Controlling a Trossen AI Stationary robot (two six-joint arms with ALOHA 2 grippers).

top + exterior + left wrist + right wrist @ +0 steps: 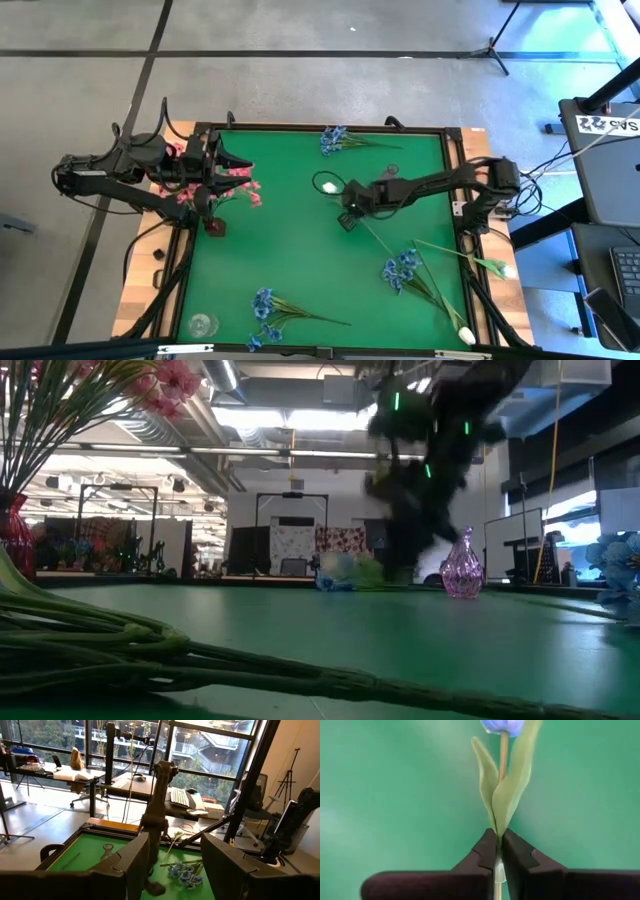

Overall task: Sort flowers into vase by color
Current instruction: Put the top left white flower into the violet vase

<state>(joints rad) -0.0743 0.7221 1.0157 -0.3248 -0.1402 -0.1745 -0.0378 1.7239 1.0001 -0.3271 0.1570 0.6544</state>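
Flowers lie scattered on the green table in the high view: blue sprigs at lower centre, lower right and top centre, white buds at the right edge, pink blossoms in a red vase at centre left. The right gripper is seen at centre beside a white tulip bud; the left gripper is held above the pink blossoms, fingers apart.

In the low view, a purple glass vase stands at centre right.

In the right wrist view, the fingers are closed on the tulip's stem, low in the frame.
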